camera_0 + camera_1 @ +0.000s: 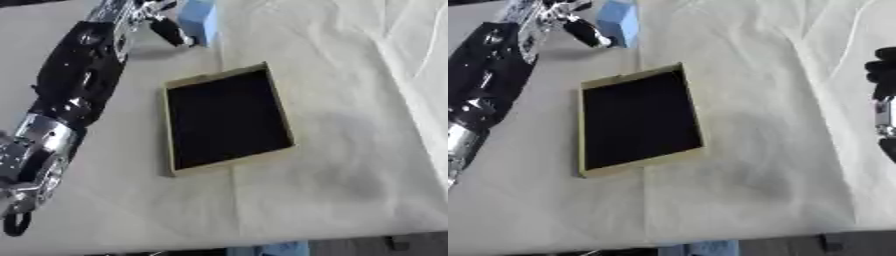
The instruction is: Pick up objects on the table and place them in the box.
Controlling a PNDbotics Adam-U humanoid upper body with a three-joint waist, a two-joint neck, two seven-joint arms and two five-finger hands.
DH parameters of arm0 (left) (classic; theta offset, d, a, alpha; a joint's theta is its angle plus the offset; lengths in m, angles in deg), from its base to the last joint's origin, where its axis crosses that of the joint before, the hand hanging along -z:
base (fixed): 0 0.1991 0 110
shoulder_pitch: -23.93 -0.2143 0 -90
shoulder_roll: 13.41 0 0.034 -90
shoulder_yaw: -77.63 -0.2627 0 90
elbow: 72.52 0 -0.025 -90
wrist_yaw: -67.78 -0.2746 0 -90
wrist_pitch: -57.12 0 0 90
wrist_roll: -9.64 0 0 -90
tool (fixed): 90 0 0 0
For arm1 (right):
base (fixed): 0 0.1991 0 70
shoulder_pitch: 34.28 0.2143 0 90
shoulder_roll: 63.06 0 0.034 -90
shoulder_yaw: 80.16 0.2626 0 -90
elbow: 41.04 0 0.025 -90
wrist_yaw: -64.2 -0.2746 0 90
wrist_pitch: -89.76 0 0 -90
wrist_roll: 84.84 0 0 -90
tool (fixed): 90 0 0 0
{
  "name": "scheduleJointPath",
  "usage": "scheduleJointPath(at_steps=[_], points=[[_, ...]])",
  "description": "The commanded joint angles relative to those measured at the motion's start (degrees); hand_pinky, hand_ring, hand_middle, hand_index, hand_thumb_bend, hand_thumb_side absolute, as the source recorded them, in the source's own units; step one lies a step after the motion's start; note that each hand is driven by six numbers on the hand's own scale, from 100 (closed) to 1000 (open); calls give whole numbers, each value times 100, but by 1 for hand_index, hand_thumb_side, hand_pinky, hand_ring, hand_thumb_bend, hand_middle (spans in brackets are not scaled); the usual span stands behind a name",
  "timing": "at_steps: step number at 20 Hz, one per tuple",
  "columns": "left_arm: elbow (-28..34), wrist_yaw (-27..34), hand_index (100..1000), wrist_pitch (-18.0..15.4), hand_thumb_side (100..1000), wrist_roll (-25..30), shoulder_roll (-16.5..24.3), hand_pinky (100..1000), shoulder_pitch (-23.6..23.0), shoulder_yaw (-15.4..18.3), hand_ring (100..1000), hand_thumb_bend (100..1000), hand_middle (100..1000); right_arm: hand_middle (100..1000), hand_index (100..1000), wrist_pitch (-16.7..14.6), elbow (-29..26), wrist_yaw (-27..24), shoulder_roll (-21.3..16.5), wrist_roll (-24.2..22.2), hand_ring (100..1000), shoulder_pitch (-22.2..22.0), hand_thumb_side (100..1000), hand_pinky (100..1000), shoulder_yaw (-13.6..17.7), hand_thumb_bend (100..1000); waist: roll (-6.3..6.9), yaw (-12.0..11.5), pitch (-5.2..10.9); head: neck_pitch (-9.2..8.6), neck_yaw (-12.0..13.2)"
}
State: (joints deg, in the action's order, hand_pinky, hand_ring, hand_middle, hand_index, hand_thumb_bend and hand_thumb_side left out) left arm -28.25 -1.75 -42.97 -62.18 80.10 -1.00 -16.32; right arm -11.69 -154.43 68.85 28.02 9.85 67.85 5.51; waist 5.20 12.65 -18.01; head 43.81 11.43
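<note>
Left hand (157, 22) reaches to the far-left of the table (350, 150), fingers open at the near side of a light-blue block (199, 17); whether it's actually clamped can't be told. Box (226, 119), tan rim w/ dark inside, sits empty mid-table, well apart from the block. Wide bare cloth to the right. Right hand (883, 75) shows at the right edge, fingers unclear.

Table (350, 150) w/ white cloth; box (226, 119); blue block (619, 22)
</note>
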Motion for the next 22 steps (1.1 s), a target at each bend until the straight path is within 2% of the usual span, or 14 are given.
scheduleJointPath(at_steps=[1,16,21,22], points=[[86,15,965,-67,456,39,78,989,106,16,935,485,913,695,894,-12,-120,-10,-49,-18,711,68,475,709,12,100,-28,4,100,31,-3],[130,-45,960,-234,410,134,64,1000,107,-34,938,379,901,695,895,-15,-120,-33,-55,-49,711,95,478,710,19,100,-2,20,91,31,-5],[127,-78,960,-248,410,99,58,1000,104,-33,938,379,901,695,895,-10,-120,-39,-54,-53,711,99,478,710,21,100,1,19,90,31,-9],[133,-82,924,-246,396,91,58,988,105,-30,907,296,860,695,895,-10,-120,-40,-54,-53,712,100,480,711,22,100,2,17,89,31,-10]])
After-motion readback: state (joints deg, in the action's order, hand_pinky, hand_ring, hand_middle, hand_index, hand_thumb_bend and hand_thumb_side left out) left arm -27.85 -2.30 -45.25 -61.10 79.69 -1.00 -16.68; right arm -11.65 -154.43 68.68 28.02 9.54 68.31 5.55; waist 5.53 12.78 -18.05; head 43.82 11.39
